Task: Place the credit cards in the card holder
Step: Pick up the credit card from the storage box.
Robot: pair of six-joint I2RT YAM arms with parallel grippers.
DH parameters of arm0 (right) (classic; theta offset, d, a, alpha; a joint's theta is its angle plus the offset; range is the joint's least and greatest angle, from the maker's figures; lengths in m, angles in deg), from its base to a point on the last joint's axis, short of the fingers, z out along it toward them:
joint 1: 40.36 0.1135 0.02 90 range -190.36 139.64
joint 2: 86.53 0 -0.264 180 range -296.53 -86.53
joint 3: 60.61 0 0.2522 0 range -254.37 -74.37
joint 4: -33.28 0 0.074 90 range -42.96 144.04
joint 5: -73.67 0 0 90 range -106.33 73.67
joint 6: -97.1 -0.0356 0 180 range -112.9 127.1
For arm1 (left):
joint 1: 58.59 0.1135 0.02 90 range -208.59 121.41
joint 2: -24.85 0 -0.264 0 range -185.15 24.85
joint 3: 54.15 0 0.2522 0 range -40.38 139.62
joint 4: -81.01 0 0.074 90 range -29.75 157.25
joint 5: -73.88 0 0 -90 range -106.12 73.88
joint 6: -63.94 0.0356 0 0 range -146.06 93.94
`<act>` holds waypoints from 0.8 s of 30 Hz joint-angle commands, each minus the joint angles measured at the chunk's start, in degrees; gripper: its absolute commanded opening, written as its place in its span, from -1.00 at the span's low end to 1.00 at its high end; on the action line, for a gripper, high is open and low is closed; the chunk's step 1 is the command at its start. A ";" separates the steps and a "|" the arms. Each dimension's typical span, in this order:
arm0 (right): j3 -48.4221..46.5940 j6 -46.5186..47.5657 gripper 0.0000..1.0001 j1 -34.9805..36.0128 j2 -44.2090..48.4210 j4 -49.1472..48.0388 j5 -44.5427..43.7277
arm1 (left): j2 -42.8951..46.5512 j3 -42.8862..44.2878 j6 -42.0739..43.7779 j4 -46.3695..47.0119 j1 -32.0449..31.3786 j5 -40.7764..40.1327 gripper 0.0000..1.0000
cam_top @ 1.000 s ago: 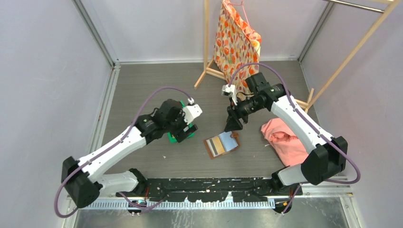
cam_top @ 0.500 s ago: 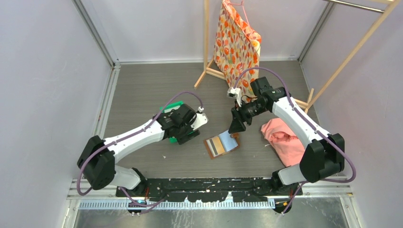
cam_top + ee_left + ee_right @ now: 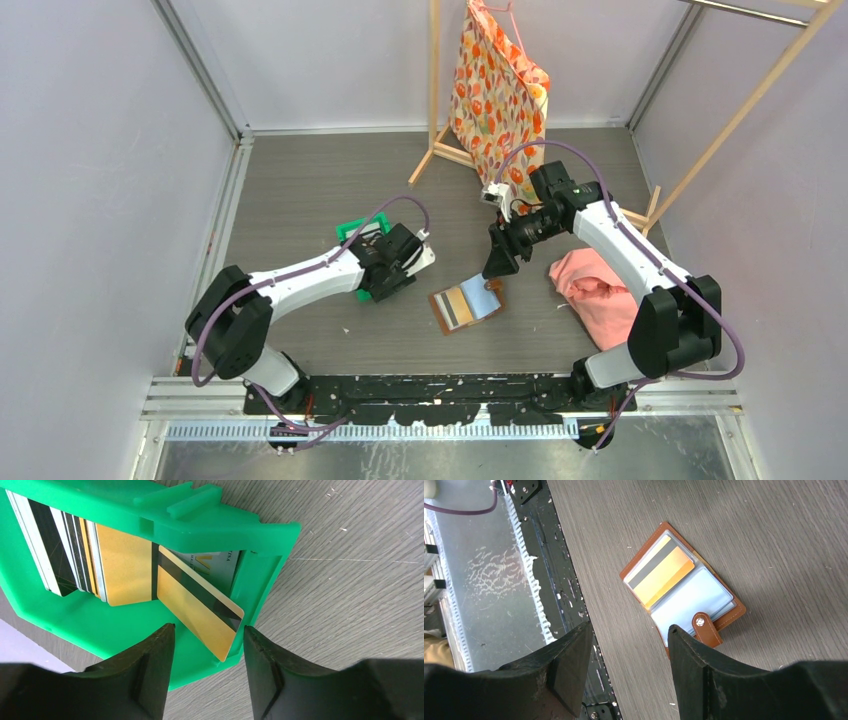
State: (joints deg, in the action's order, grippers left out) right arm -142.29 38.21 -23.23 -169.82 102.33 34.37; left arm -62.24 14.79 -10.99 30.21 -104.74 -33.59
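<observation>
The credit cards [image 3: 75, 555] stand on edge in a green bin [image 3: 215, 517]. One gold card with a dark stripe [image 3: 200, 610] leans out of the row toward my left gripper [image 3: 207, 635]. That gripper is open, and the card's lower corner pokes between its fingertips without touching either. The brown card holder [image 3: 466, 304] lies open on the table, and a gold and grey card [image 3: 661, 570] shows in its left page. My right gripper [image 3: 630, 630] hangs open and empty well above the table, near the card holder's [image 3: 684, 587] snap tab [image 3: 704, 627] side.
A pink cloth [image 3: 600, 290] lies to the right of the card holder. At the back, a wooden rack [image 3: 435, 100] carries a patterned bag [image 3: 497, 90]. The black rail [image 3: 440, 385] runs along the near edge.
My left arm has dropped down to the green bin, and its jaws have narrowed around the leaning gold card. My right gripper shifted slightly right, staying open.
</observation>
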 commanded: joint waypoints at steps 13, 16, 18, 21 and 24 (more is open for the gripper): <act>-0.11 0.09 0.22 -0.57 0.21 -0.71 2.12 | 1.56 2.25 -1.14 -0.43 -0.26 -3.88 -0.27; -0.11 0.09 0.22 -0.60 0.13 -0.63 2.28 | 2.51 2.22 -1.30 -0.10 -0.26 -4.18 -0.31; -0.11 0.09 0.22 -0.59 0.14 -0.55 2.30 | 2.94 2.00 -1.36 0.18 -0.26 -4.51 -0.34; -0.11 0.05 0.22 -0.62 0.14 -0.62 2.45 | 3.32 1.91 -1.42 0.37 -0.26 -4.84 -0.37; -0.10 0.09 0.22 -0.67 0.14 -0.53 2.56 | 3.61 2.04 -1.52 0.39 -0.26 -5.18 -0.41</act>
State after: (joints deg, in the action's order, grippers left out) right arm -142.29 38.21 -23.63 -169.84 102.35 35.20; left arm -60.93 14.95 -12.15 30.10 -105.03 -37.03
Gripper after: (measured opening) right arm 0.611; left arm 0.305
